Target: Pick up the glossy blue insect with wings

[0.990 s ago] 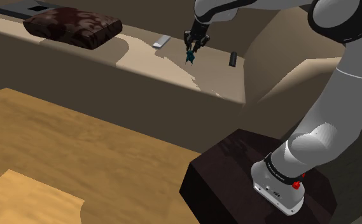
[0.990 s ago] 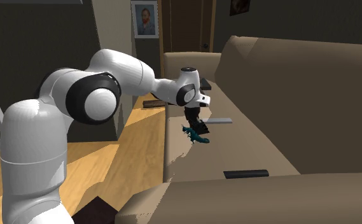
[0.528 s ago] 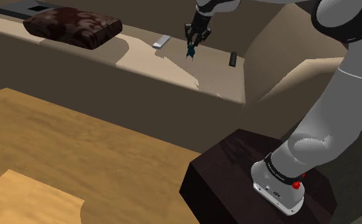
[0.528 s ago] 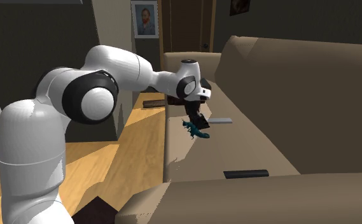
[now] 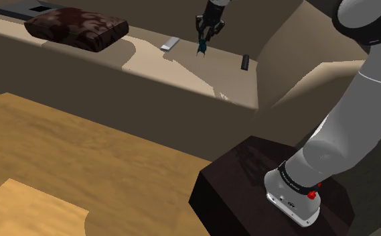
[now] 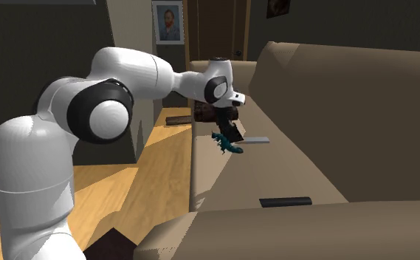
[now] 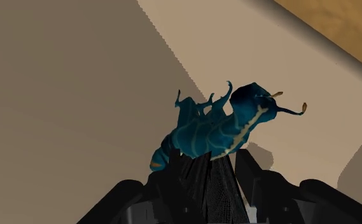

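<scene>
Black gripper is clenched on the glossy blue insect, holding it between the fingers. In the wrist view the insect juts beyond the fingertips, its orange-tipped feelers pointing away from them. It hangs in the air over the tan sofa seat. In the shoulder view a pale grey remote lies on the seat at the insect's nine o'clock, and a dark remote lies between three and four o'clock. Farther toward nine o'clock rests a dark patterned cushion. At five o'clock, well apart, the dark stand sits on the wooden floor.
</scene>
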